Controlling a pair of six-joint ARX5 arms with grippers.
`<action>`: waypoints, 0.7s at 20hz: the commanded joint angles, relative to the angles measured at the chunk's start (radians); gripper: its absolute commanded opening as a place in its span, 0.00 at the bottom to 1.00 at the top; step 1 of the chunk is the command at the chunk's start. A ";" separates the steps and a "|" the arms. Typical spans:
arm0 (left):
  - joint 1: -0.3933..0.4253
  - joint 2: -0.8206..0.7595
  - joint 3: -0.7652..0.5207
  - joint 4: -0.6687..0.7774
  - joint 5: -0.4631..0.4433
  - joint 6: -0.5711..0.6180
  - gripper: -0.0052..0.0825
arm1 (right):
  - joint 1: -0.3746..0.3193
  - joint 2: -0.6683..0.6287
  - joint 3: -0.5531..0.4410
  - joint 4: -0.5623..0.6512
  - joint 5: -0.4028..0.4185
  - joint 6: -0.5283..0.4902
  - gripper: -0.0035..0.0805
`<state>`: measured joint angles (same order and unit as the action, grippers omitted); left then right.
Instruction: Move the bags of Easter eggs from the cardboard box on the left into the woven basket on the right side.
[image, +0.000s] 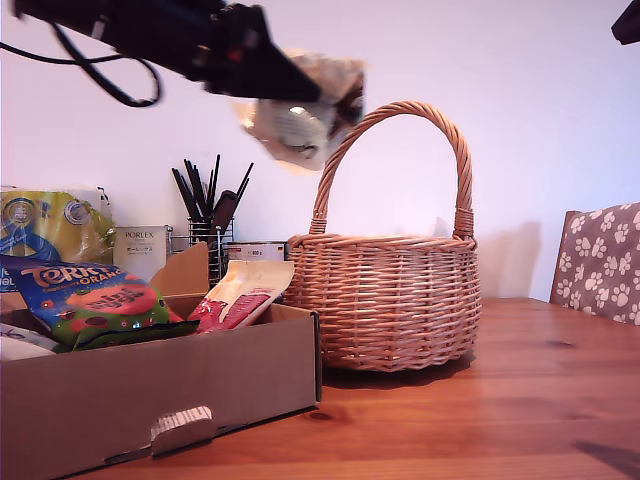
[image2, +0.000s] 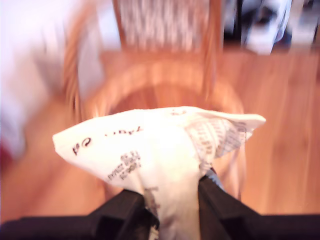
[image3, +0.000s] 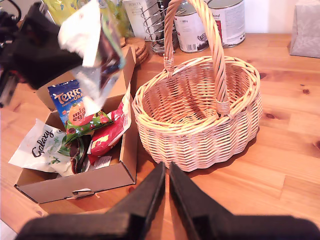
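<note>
My first gripper (image2: 172, 200) is carrying a white printed crinkly packet (image: 300, 120), its fingers clamped on the packet's lower end. In the exterior view the packet is hanging in the air beside the arched handle of the round tan wicker basket (image: 385, 300), above the gap between basket and box, not yet over the basket's opening. The first wrist view is blurred; it is showing the basket's opening beyond the packet.

My second gripper (image3: 166, 190) is hovering high above the wooden desk (image3: 285, 165), near the basket, its fingers close together and holding nothing.

The wide brown cardboard box (image: 150, 390) is sitting at the exterior view's left, just beside the basket. Three packets are lying in it: a blue packet with orange and green print (image: 95, 300), a cream and red packet (image: 240, 295) leaning on the box wall, and a pale white-green packet (image3: 42, 147). The basket appears empty.

Procedure for the step in hand:
1. Carry the packet clear of the handle, passing to one side of the arch.
2. Centre it over the opening.
3. Lower it toward the rim before releasing; a light crinkly packet is likely to drift or catch on the braided edge.
</note>
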<state>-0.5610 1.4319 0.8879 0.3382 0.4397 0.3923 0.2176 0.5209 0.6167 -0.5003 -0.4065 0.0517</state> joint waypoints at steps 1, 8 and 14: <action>-0.008 0.066 0.002 0.068 -0.004 -0.003 0.23 | 0.005 0.000 -0.014 0.010 -0.003 0.000 0.03; -0.042 0.240 0.133 0.112 -0.030 0.000 0.23 | 0.005 0.000 -0.014 0.009 -0.003 0.000 0.03; -0.058 0.317 0.186 0.121 -0.031 0.001 0.23 | 0.005 0.000 -0.014 0.010 -0.003 0.000 0.03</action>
<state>-0.6132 1.7142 1.0851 0.4500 0.4091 0.3923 0.2176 0.5209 0.6167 -0.4995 -0.4065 0.0517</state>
